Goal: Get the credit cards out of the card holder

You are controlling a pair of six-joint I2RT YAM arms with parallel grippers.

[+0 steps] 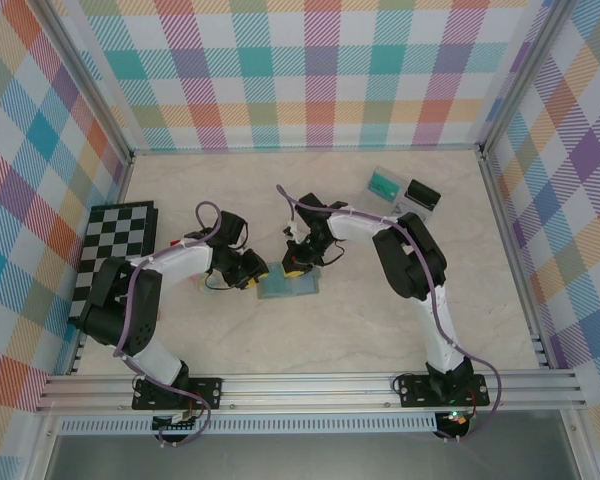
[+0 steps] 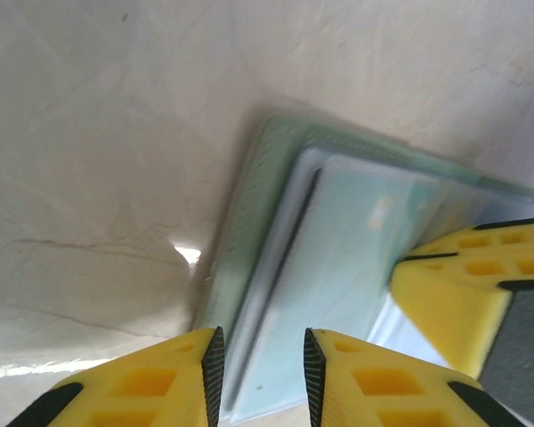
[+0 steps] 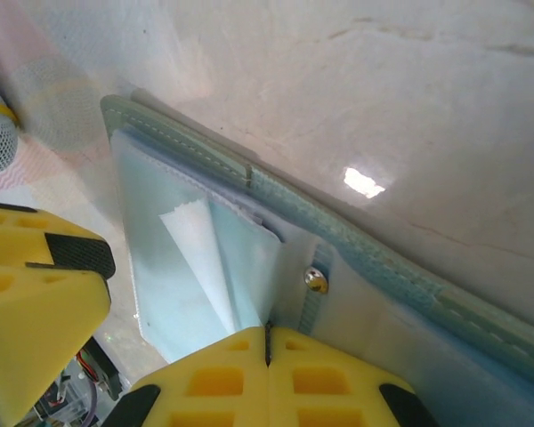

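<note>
The grey-teal card holder [image 1: 290, 284] lies open on the table between both arms. My left gripper [image 2: 262, 378] is open, its fingers standing astride the holder's near edge [image 2: 338, 240] with a clear gap. My right gripper [image 3: 268, 342] is shut, pinching a pale inner pocket layer of the card holder [image 3: 365, 245] beside a metal snap [image 3: 316, 280]. The pinched layer is pulled up into a fold [image 3: 209, 258]. In the top view the left gripper [image 1: 252, 270] and right gripper [image 1: 298, 263] meet over the holder. The credit cards are hidden inside the pockets.
A black-and-white chequered board [image 1: 120, 245] lies at the left. A clear tray [image 1: 402, 190] with a teal and a dark flat item stands at the back right. Chequered walls enclose the table. The other arm's yellow finger [image 2: 463, 294] crowds each wrist view.
</note>
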